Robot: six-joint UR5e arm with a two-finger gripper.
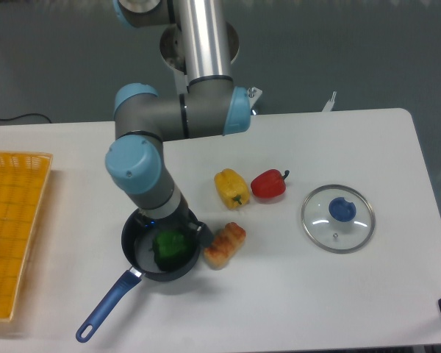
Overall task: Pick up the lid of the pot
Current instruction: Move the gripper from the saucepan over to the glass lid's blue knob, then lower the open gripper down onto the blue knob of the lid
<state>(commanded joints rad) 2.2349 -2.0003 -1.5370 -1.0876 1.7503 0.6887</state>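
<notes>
Far L: yellow crate, partly in view. Next, dark pan w/ blue handle angled to the near L; green veg inside. UR5e arm comes down from the back, bends at a horiz. section, then drops steeply over the pan, leaning a bit R toward its lower end. Gripper is well above the pan's R side, dark on dark; can't tell if fingers are apart or together. Brown bread roll just R of pan, yellow pepper behind it, then red pepper. Pot lid on the table's R side, well apart from gripper: flat, knob up, round so no long axis. Clear w/ thin metallic rim, blue knob approx. mid.
</notes>
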